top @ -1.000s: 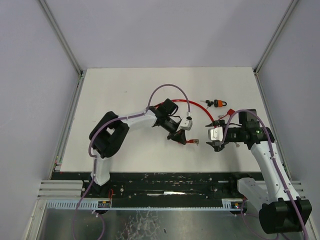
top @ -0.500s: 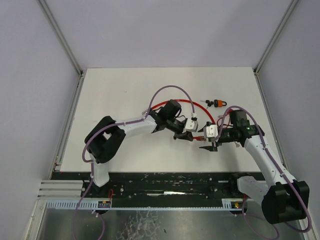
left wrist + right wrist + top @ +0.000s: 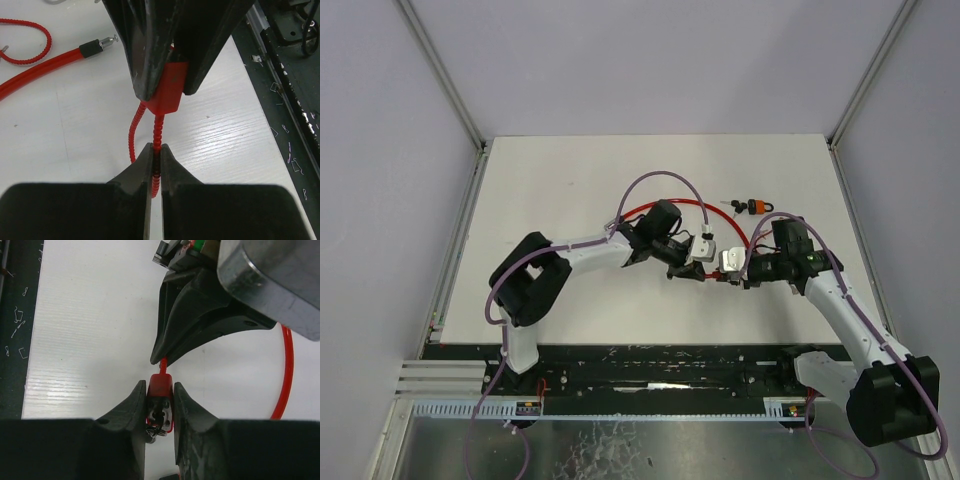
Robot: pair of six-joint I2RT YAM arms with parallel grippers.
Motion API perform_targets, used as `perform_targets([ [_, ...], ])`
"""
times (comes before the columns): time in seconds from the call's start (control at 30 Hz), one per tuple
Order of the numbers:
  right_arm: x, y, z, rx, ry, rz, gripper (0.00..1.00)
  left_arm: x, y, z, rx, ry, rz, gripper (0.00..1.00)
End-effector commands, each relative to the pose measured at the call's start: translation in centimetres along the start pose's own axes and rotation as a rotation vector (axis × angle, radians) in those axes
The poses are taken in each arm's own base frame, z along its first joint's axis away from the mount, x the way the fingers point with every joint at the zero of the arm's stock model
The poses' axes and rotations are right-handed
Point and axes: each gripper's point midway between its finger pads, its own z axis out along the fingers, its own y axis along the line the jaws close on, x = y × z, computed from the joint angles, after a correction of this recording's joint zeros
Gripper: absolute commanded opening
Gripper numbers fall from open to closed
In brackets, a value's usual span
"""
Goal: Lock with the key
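Moved since earlier: right gripper (image 3: 159, 390) is now meeting the left gripper (image 3: 156, 152) at mid-table, jaws closing in.
Right tool: narrow, clamping the red lock body (image 3: 160, 384) by its sides.
Left tool: pinching the red coiled cable (image 3: 158, 131).
Axis: we are seeing body and cable lying in one line, left to right; right arm nearer.
Key: possibly the metal bit (image 3: 156, 421) under the body.
Writing: we are reading none.

Walled on three sides with plain lilac-grey wall panels (image 3: 650, 60), joined at the back corners by slanting aluminium struts (image 3: 440, 70). Floored with a white, evenly lit tabletop (image 3: 550, 190). Edged along the near side with a black rail (image 3: 650, 365), then a white slotted cable duct (image 3: 620, 408), then crinkled shiny metal sheet (image 3: 620, 450).
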Motion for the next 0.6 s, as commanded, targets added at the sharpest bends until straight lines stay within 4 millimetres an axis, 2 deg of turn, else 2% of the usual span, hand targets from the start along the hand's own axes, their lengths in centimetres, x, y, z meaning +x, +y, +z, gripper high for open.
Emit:
perform_targets([
  [0.0, -0.5, -0.2, 0.0, 0.0, -0.006, -0.012, 0.16, -2.7, 0.9, -0.5, -0.044, -0.071, 0.074, 0.0],
  [0.1, -0.7, -0.2, -0.1, -0.009, -0.004, 0.008, 0.03, -2.9, 0.9, -0.6, -0.056, -0.082, 0.077, 0.03],
  [0.13, -0.9, -0.3, -0.2, -0.008, -0.006, 0.026, 0.0, -2.9, 1.0, -0.6, -0.061, -0.082, 0.076, 0.07],
  [0.27, -1.6, -0.7, -0.4, -0.014, -0.023, 0.089, 0.0, -3.3, 1.9, -1.1, -0.137, -0.095, 0.089, 0.34],
  [0.37, -1.9, -1.1, -0.7, -0.008, -0.028, 0.126, 0.0, -3.6, 2.5, -2.2, -0.244, -0.128, 0.113, 0.55],
  [0.57, -3.1, -2.0, -2.2, 0.036, -0.083, 0.223, 0.0, -6.8, 2.2, -5.4, -0.409, -0.314, 0.253, 0.78],
])
